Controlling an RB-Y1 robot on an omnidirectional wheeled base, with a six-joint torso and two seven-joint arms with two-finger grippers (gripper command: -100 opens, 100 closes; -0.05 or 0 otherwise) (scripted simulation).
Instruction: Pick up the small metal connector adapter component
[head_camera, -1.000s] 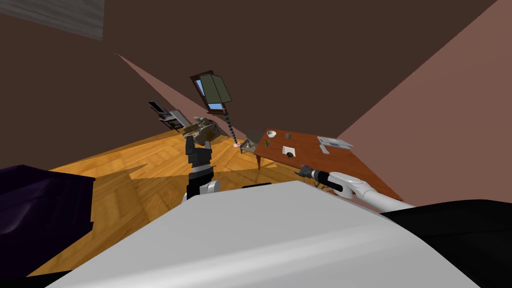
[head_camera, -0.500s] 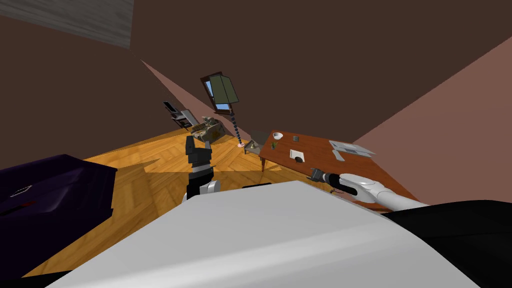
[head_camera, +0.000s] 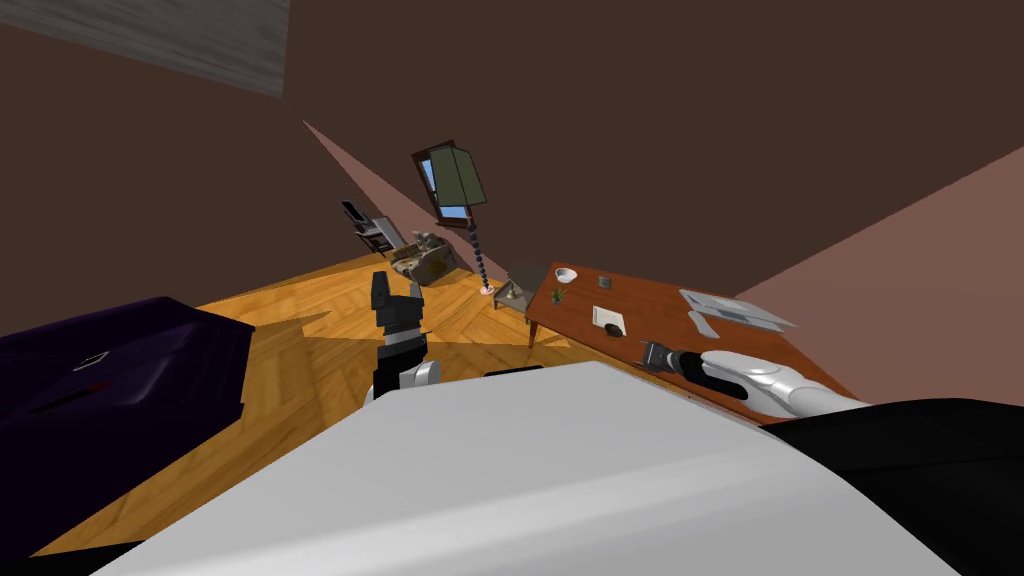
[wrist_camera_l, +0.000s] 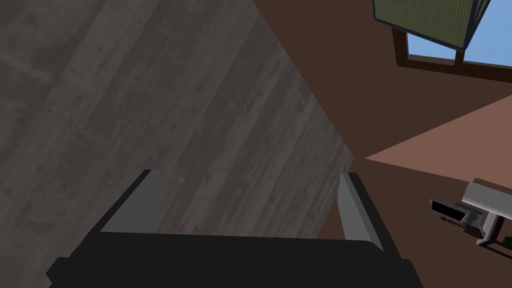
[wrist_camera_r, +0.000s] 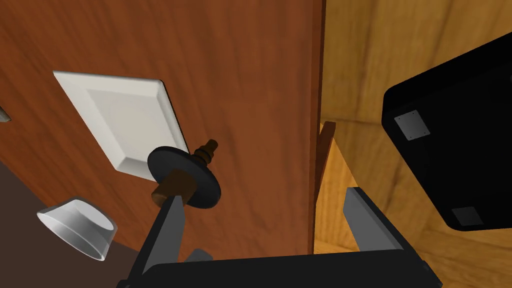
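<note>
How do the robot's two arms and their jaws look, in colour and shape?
The right forearm is a smooth white shell that narrows to a black wrist. The left forearm is dark and blocky, with a light band. On each arm, the jaws are two thin, light grey blades on a black box.

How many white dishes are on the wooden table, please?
2: a square plate just beyond the connector at the right gripper, and a round bowl at the table's far corner. The right arm covers some tabletop, so more may be hidden.
</note>
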